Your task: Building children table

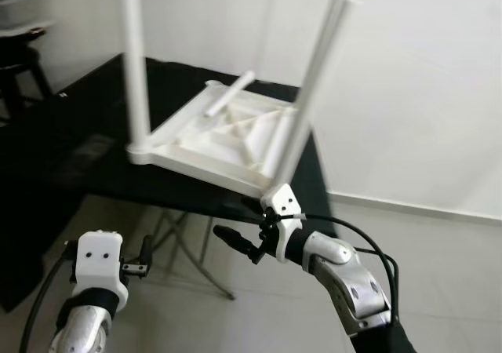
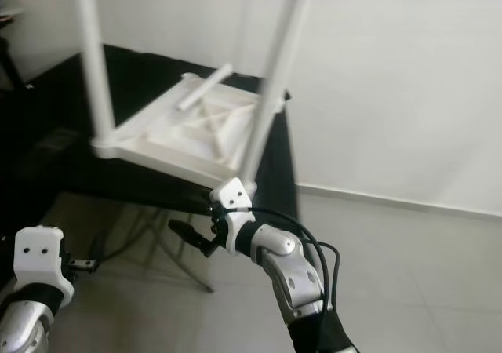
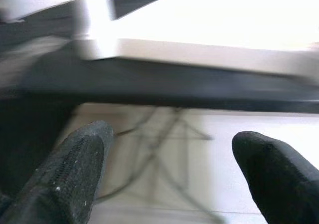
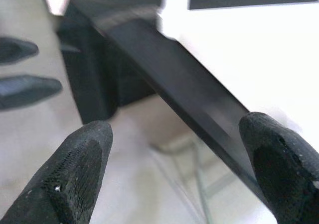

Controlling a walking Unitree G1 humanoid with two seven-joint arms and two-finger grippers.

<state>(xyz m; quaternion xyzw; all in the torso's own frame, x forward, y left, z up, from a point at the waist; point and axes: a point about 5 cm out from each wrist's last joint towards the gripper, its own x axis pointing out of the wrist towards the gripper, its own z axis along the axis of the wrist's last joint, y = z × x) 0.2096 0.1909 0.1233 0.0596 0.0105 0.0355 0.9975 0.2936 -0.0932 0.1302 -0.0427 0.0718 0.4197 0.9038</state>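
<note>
Standing in front of the black tabletop (image 1: pixel 94 172) where the upturned white plastic children's table (image 1: pixel 227 137) rests near its edge, both hands, left (image 3: pixel 169 169) and right (image 4: pixel 174 169), hang spread and empty, and should rise squarely toward its loose leg (image 1: pixel 229 94).

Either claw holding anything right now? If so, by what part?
Nothing is held. The left claw and right claw are both open and empty, in front of the edge of the black table where the upside-down white children's table sits.
</note>
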